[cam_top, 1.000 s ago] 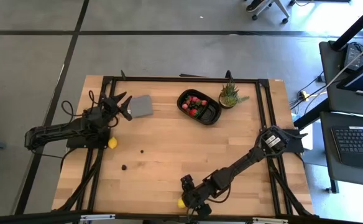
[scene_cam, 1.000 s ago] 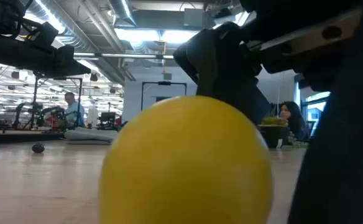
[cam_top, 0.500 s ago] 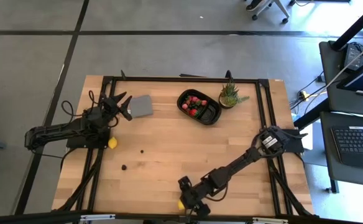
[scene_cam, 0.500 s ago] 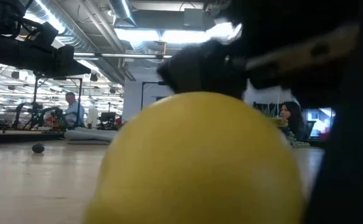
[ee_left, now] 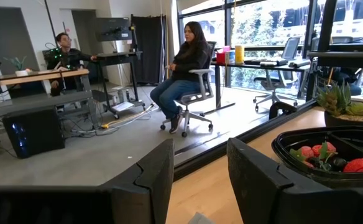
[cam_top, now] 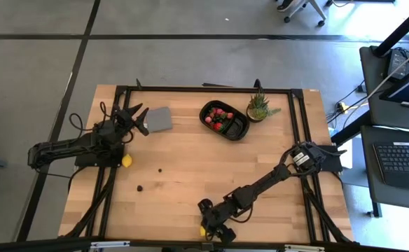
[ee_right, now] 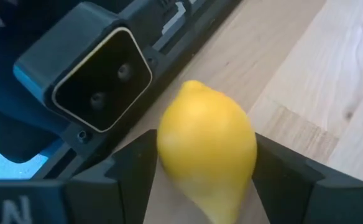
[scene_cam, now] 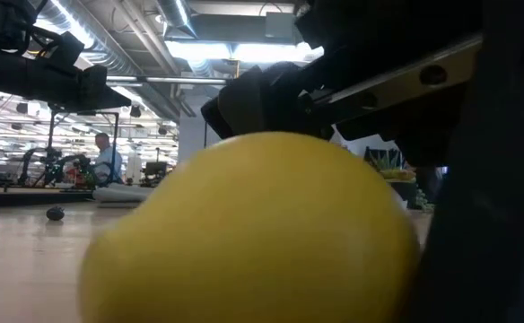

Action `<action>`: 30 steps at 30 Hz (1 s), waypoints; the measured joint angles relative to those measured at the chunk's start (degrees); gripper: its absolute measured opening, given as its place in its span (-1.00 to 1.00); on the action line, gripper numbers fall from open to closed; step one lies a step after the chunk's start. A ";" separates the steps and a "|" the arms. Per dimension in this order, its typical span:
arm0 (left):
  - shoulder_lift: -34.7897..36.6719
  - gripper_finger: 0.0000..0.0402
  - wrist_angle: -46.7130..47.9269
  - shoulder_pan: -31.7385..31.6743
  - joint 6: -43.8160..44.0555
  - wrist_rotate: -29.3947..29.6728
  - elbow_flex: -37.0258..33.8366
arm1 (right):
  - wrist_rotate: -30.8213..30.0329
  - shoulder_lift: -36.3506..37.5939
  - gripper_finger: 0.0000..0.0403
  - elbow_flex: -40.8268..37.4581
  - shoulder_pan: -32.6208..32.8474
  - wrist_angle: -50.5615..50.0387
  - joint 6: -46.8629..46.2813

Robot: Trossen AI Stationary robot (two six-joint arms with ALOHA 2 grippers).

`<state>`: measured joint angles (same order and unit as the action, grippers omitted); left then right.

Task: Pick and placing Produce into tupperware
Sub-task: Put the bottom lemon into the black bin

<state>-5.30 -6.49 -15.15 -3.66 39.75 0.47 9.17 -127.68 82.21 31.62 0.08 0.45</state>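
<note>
While right gripper clasps lemon at table front edge, left gripper parted.

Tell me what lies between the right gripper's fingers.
A yellow lemon sits between the right gripper's fingers, at the table's near edge; the right wrist view shows it.

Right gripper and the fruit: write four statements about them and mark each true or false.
1. The right gripper has a yellow lemon between its fingers. True.
2. That lemon is inside the black tray. False: it is at the table's near edge, far from the tray.
3. The tray holds red fruit. True.
4. The left gripper holds the second lemon. False: that lemon lies on the table beside the left arm.
</note>
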 joint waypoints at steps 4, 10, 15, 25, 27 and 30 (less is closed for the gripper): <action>0.01 -0.30 -0.01 0.00 0.00 0.00 0.00 | 0.00 0.00 0.19 0.00 0.00 0.08 -0.26; 0.02 -0.30 -0.01 0.01 0.02 0.00 0.00 | 0.02 0.00 0.19 0.00 0.00 0.12 -0.71; 0.00 -0.30 -0.01 0.01 0.00 0.00 0.00 | 0.00 0.00 0.19 0.00 -0.09 0.72 0.01; 0.02 -0.30 -0.01 0.01 0.01 0.00 0.00 | 0.00 0.00 0.16 -0.02 -0.09 2.22 1.30; 0.02 -0.30 -0.01 -0.01 0.00 0.00 0.00 | 0.00 0.00 0.10 -0.02 -0.09 2.25 1.28; 0.02 -0.30 -0.01 0.01 0.00 0.00 0.00 | 0.02 0.00 0.04 -0.02 -0.09 2.31 1.26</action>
<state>-5.28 -6.50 -15.14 -3.66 39.75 0.47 9.19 -127.68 82.19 31.53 2.39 1.71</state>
